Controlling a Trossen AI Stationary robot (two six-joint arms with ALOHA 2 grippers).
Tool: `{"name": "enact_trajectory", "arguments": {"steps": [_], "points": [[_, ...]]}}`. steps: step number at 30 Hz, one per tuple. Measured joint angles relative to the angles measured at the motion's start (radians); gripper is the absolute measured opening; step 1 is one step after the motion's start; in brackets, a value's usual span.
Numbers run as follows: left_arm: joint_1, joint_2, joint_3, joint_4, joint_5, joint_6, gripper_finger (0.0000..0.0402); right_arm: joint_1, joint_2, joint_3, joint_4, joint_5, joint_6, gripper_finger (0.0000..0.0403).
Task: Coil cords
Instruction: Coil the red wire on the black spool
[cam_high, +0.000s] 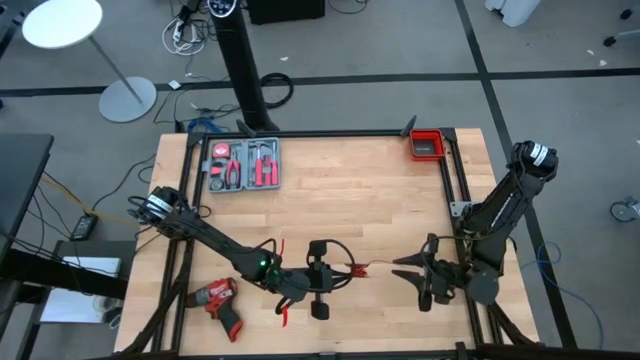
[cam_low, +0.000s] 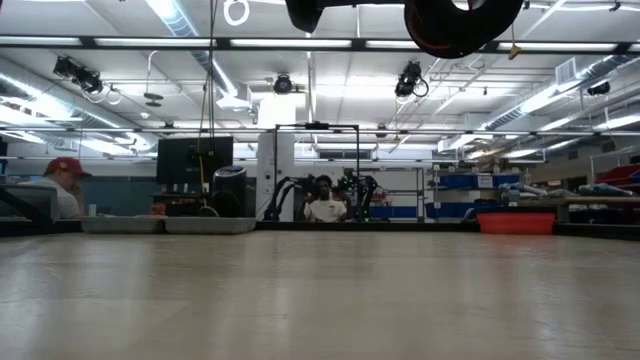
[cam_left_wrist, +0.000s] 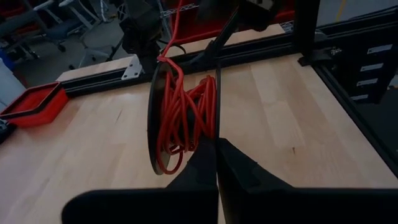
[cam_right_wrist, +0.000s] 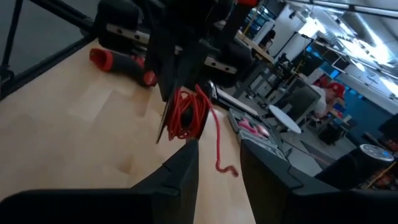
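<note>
Black arms meet over the near table edge, the left gripper pinched tight on the black spool looped with coiled red wire, whose limp, light tail suits the parted, empty right gripper.

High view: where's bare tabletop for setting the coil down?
Free: the wide middle of the table, between the tool tray and the red bin. Crowded: the near edge, where the left gripper pinches the black spool of red wire, the drill lies alongside, and the open right gripper hangs close.
</note>
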Motion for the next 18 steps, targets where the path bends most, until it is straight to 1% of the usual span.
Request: {"name": "enact_trajectory", "arguments": {"steps": [10, 18], "points": [[0.000, 0.000, 0.000, 0.008, 0.000, 0.002, 0.0000, -0.029, 0.000, 0.000, -0.026, -0.021, 0.026, 0.0114], [0.000, 0.000, 0.000, 0.007, 0.000, 0.002, 0.0000, -0.084, 0.000, 0.000, -0.095, -0.095, 0.126, 0.0113]]}}
